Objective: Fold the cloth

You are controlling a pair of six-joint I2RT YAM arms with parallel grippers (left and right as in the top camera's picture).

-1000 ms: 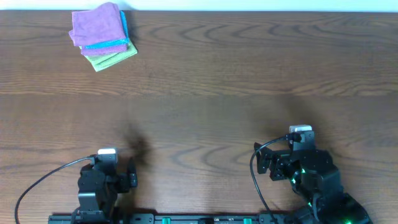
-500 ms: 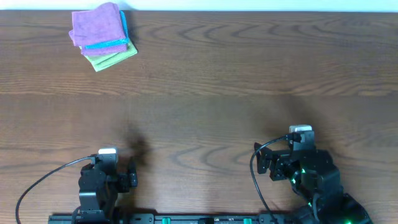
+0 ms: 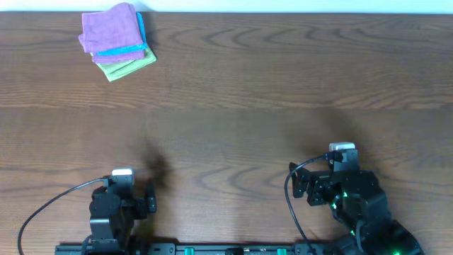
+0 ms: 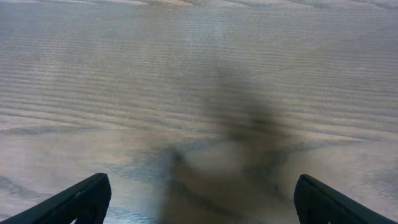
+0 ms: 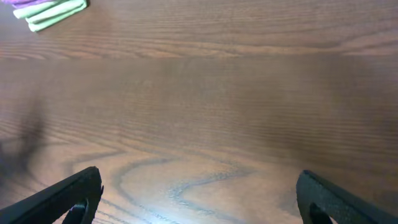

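Both arms were black and blocky. The left arm [image 3: 112, 212] had a small white cap [image 3: 122, 172] at its front end, and a thin black left cable [image 3: 71, 189] curved away from it. The right arm [image 3: 361, 202] bore a white-and-grey right cap [image 3: 342, 149], a looping black right cable [image 3: 287, 188] and green lights [image 3: 335, 205] in its body. The left gripper [image 4: 202, 183] and right gripper [image 5: 200, 174] had matte black, wedge-shaped fingers [image 4: 81, 199].

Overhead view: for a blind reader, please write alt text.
A stack of folded purple, blue and green cloths sits at the wooden table's far left corner. The left arm and right arm rest at the near edge.
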